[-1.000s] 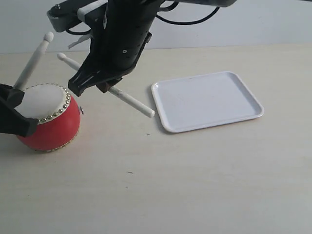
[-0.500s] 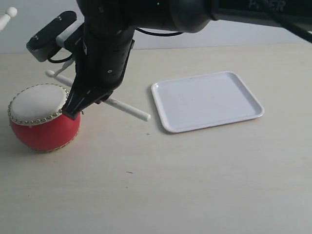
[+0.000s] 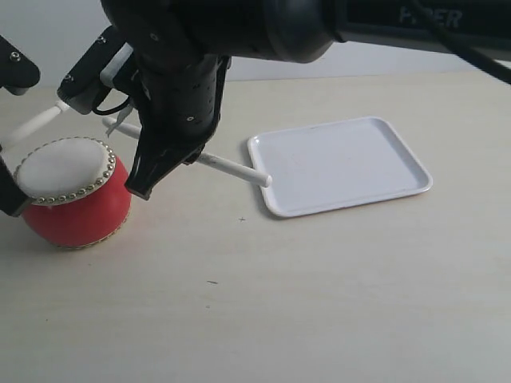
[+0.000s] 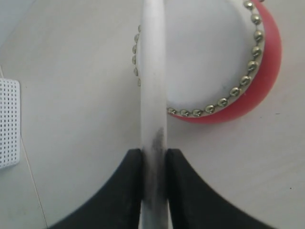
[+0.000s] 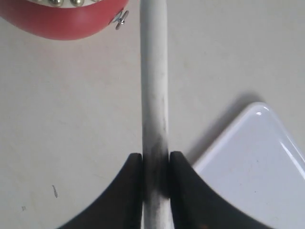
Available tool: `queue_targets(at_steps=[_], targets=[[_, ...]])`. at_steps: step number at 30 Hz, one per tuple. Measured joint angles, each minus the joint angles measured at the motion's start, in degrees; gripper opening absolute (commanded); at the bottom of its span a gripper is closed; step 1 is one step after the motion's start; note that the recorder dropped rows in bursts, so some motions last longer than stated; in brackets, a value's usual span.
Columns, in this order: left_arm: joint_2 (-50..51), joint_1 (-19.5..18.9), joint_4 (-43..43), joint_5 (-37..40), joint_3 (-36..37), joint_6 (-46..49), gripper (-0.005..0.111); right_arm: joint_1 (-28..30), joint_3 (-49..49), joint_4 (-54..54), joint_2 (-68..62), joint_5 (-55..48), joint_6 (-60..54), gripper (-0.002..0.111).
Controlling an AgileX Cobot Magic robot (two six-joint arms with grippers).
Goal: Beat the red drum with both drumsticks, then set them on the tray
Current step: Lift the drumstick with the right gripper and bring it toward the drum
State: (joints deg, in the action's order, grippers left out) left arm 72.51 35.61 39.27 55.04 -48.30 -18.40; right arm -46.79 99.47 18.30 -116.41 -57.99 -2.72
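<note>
"Two drumsticks listed. Are both being held?"

"Both. Far left, the left gripper [image 4: 153, 153] is pinching one drumstick [image 4: 152, 71], jaws narrow around the shaft. It is angling over the studded rim of the red drum [image 3: 76, 211], poised for a beat, I'd judge."

"The drum itself?"

"Sitting on the table [image 3: 319, 303], left side. Next along, the right gripper [image 5: 156, 160] is clamping the other drumstick [image 3: 231, 168] likewise, just beside the drum."

"And further right?"

"The tray [image 3: 343, 163] is lying flat, holding nothing yet; that stick's free end is showing at its nearest corner."
</note>
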Motion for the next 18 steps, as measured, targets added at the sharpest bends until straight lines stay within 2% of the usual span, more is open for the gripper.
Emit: queue_targets(at_steps=[5, 13, 18], targets=[[0.7, -2.2, -1.1, -0.2, 0.0, 1.0, 0.0, 0.0, 0.0, 0.5, 0.0, 0.0, 0.0, 0.0], [0.9, -2.3, -3.4, -0.4, 0.0, 7.4, 0.0, 0.0, 0.0, 2.6, 0.0, 0.0, 0.0, 0.0], [0.9, -2.3, -5.6, -0.2, 0.0, 9.8, 0.0, 0.0, 0.0, 3.0, 0.0, 0.0, -4.1, 0.0]])
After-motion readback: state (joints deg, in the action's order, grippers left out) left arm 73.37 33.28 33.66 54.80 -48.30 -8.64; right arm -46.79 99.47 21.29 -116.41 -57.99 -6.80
